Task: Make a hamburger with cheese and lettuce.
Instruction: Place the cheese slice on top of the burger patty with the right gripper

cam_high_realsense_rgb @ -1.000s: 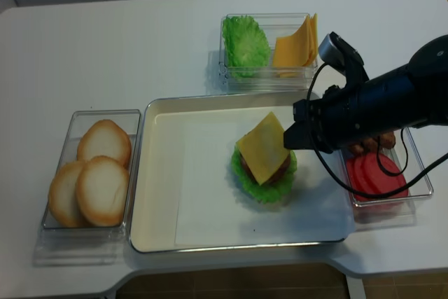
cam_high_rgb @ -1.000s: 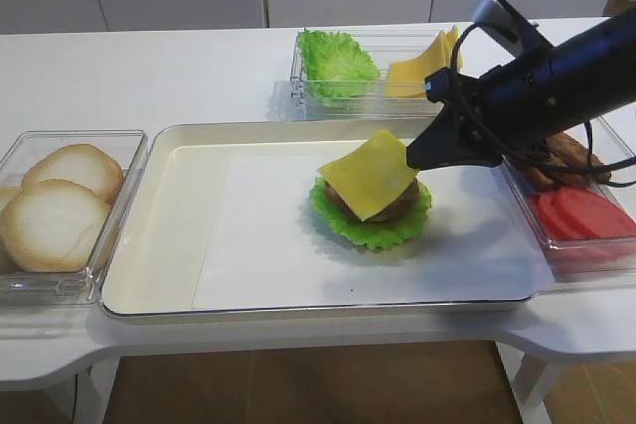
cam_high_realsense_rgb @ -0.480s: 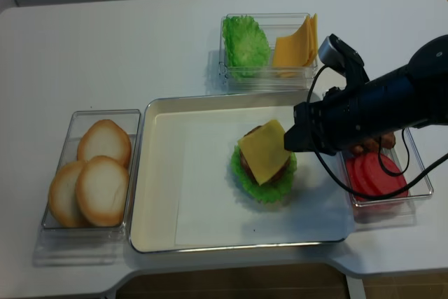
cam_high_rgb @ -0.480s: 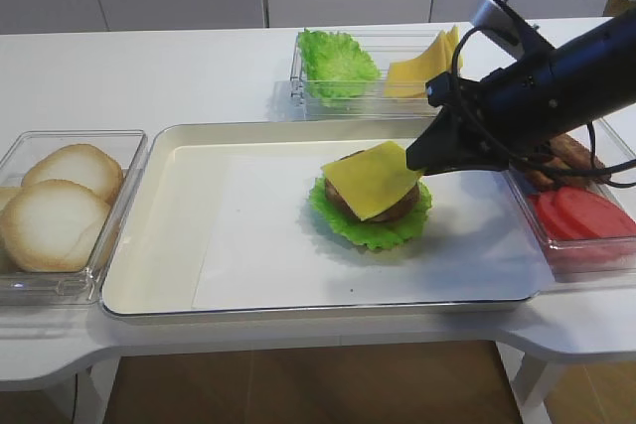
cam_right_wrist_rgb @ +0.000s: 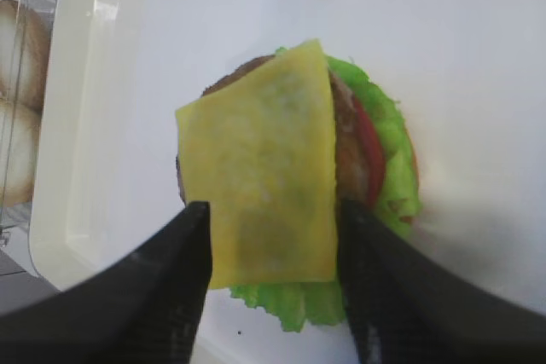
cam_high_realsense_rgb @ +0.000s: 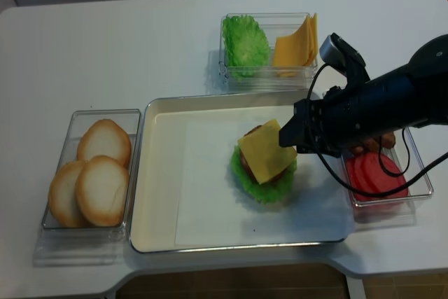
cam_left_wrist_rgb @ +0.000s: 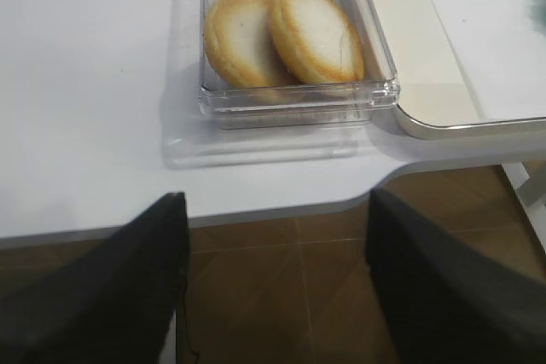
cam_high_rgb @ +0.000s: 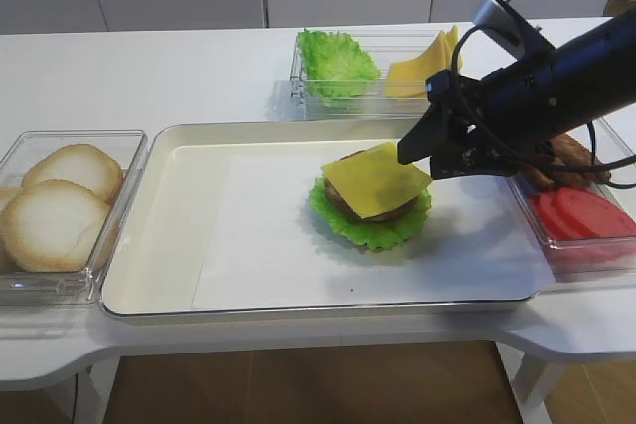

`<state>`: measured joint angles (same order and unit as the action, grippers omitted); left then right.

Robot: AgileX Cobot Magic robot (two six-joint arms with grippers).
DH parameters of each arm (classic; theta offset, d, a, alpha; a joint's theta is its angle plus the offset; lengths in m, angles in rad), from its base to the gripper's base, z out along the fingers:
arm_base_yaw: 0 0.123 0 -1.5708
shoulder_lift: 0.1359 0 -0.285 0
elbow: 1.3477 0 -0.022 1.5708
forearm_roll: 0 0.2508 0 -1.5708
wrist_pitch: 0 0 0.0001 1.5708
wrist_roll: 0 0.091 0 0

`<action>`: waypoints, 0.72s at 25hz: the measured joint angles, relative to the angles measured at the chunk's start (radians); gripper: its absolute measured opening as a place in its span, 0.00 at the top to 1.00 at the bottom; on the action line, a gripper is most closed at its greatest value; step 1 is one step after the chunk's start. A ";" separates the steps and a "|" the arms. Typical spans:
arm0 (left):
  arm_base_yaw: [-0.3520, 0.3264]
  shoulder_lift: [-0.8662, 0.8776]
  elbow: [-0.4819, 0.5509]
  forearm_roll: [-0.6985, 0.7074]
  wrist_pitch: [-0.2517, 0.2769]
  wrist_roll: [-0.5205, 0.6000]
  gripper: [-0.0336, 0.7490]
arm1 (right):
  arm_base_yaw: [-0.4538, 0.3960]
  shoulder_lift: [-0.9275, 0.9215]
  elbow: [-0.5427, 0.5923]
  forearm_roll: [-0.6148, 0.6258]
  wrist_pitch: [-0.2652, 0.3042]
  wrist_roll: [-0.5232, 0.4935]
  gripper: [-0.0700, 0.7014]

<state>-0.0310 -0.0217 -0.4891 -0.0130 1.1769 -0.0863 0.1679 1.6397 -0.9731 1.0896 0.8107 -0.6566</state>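
The right gripper (cam_right_wrist_rgb: 271,274) stands with its jaws parted, one either side of the near edge of the cheese (cam_right_wrist_rgb: 260,176), and grips nothing that can be seen; whether a finger brushes the slice cannot be told. The cheese lies flat on the patty of the hamburger (cam_high_rgb: 370,196), skewed so that one corner overhangs toward the gripper and patty shows on the far side. Beneath it a red tomato slice (cam_right_wrist_rgb: 368,147) peeps out, and the lettuce (cam_high_rgb: 373,230) frills out at the front and sides on the white paper in the metal tray (cam_high_rgb: 169,245).

Judgement: the release is the step in hand. It is best finished by lifting straight up and back, with the jaws wide, so the overhanging corner is not dragged.

The left gripper (cam_left_wrist_rgb: 273,283) hangs apart off the table edge, near the box of buns (cam_left_wrist_rgb: 281,31), jaws wide and empty.
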 joint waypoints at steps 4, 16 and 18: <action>0.000 0.000 0.000 0.000 0.000 0.000 0.35 | 0.000 -0.039 0.000 -0.022 -0.015 0.030 0.43; 0.000 0.000 0.000 0.000 0.000 0.000 0.35 | 0.000 -0.215 0.000 -0.522 0.004 0.347 0.43; 0.000 0.000 0.000 0.000 0.000 0.000 0.35 | 0.000 -0.253 0.000 -0.608 0.033 0.396 0.43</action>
<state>-0.0310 -0.0217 -0.4891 -0.0130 1.1769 -0.0863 0.1679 1.3868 -0.9731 0.4813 0.8441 -0.2606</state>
